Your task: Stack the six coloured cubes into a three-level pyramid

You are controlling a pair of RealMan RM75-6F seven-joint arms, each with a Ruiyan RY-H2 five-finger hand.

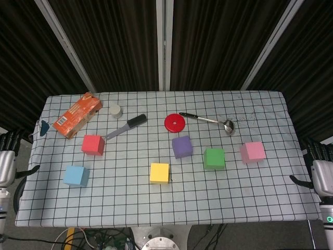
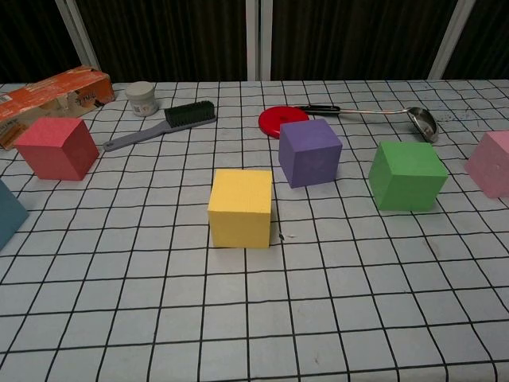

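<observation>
Cubes scattered loose on table [image 1: 250, 208], none stacked: red cube [image 1: 93, 145], blue cube [image 1: 76, 176], yellow cube [image 1: 159, 173], purple cube [image 1: 182, 147], green cube [image 1: 214, 158], pink cube [image 1: 253, 152]. Look like light, soft foam; I judge grip across opposite flat faces, gently. My left hand [image 1: 7, 156] and right hand [image 1: 321, 165] at table edges, holding nothing, fingers apart.

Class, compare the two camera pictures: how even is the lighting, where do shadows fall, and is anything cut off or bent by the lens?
Head view: even overhead light, faint shadows under the cubes, table edges slightly bowed, no blur. Chest view: the yellow cube is sharp with a soft shadow at its base; the blue cube and pink cube are cut by the frame edges; the ladle bowl shows a small glint.
</observation>
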